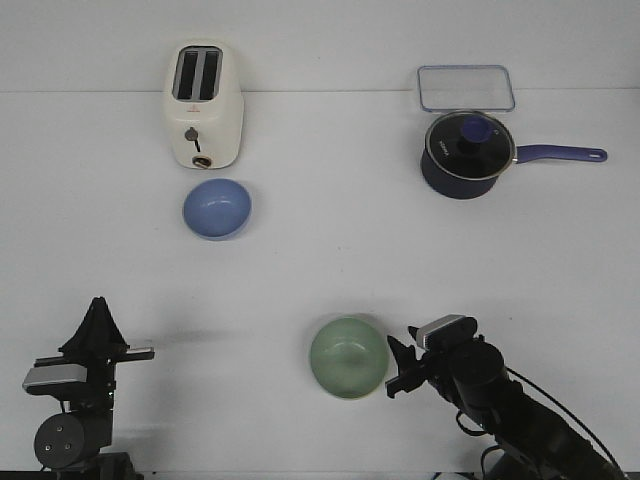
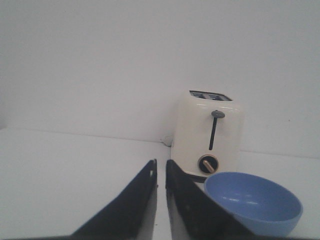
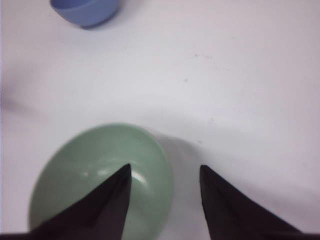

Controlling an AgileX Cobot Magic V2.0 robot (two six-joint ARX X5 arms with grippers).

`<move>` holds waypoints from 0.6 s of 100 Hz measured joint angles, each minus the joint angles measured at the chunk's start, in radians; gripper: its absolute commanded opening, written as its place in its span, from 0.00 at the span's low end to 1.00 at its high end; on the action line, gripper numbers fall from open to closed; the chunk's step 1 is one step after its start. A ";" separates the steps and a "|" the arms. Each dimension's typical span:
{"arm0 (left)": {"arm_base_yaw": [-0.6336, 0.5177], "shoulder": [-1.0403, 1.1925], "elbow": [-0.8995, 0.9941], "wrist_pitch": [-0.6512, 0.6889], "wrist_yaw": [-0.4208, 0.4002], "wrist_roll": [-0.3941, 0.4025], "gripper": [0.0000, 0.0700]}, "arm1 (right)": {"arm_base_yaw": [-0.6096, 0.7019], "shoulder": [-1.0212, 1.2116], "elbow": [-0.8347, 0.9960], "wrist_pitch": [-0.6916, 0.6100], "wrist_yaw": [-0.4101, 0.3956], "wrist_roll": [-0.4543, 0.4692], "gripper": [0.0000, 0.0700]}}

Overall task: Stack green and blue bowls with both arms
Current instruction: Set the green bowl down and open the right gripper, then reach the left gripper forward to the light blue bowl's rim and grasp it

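Blue bowl [image 1: 217,209] just before toaster [image 1: 203,104], far left; green bowl [image 1: 348,357] near, centre; saucepan [image 1: 468,153] far right.

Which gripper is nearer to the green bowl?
Right. The right gripper is at the green bowl's rim, jaws open over it. The left gripper is far off, across the table.

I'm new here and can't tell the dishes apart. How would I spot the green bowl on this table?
Start at the cream toaster at the far left of the white table, then look to the near edge, right of centre. The green bowl sits there, beside the right gripper. It is pale sage, while its twin, the blue bowl, sits before the toaster.
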 measured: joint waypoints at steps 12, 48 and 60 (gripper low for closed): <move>0.000 0.000 0.000 0.001 0.001 -0.101 0.02 | 0.000 -0.030 0.000 -0.037 0.024 -0.002 0.40; 0.000 0.402 0.428 -0.222 0.030 -0.246 0.08 | 0.000 -0.048 0.000 -0.036 0.039 -0.006 0.40; 0.000 0.702 0.695 -0.412 0.140 -0.245 0.55 | 0.000 -0.048 0.000 -0.029 0.039 -0.006 0.40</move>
